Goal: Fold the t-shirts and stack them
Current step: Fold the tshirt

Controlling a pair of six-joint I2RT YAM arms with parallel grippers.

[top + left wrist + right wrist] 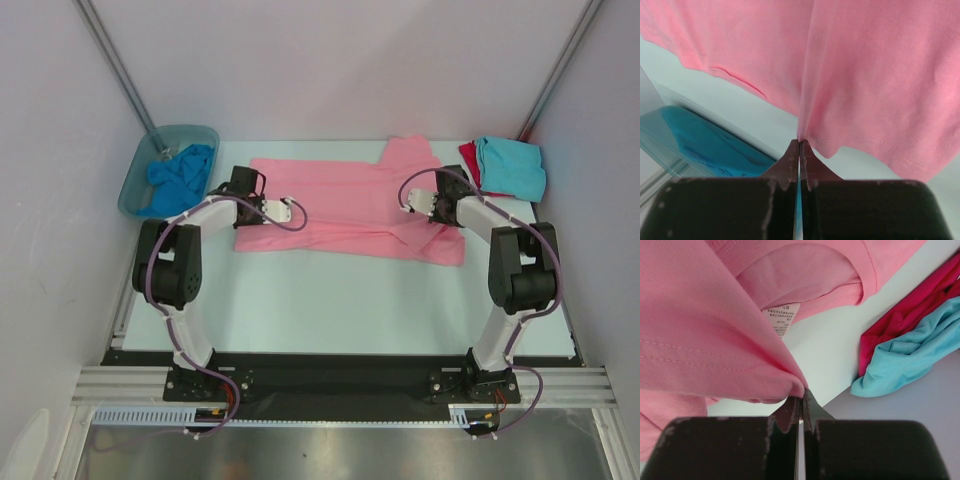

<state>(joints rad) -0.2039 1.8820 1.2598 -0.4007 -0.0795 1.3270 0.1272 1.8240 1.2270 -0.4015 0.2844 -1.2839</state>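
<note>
On table, centre: pink tee (340, 205) laid sideways, hem end twd left arm, collar end twd right arm; one sleeve sticks out on far side.
L gripper (799, 145): jaws pressed together, pinching pink tee at hem edge. Can't tell if cloth is off the table there.
R gripper (801, 399): jaws pressed together on a bunched fold of pink tee, nr collar end.
Other tees: turquoise tee (512, 165) lying on red tee (468, 158), far-right corner. Blue tee (180, 175) crumpled in plastic tub (135, 190), far left.
Step (judged): lengthwise fold of pink tee w/ both arms. Task early: two tees piled, pink mid-fold, blue not yet out of tub.
How to do it well: move both pinches together, same height & pace, so cloth btwn them is taut & the edge lands straight. Carry the held edge over to meet opposite edge, lay it down before letting go. Tuck the stray sleeve inside. Don't drag the lower layer.
Risk (judged): pinches are thin, edge only. Cloth may slip if arms pull apart too hard.
Writing: white care tag (781, 320) inside collar, rows of small print, too small to read. No brand seen on tees, tub or arms.
</note>
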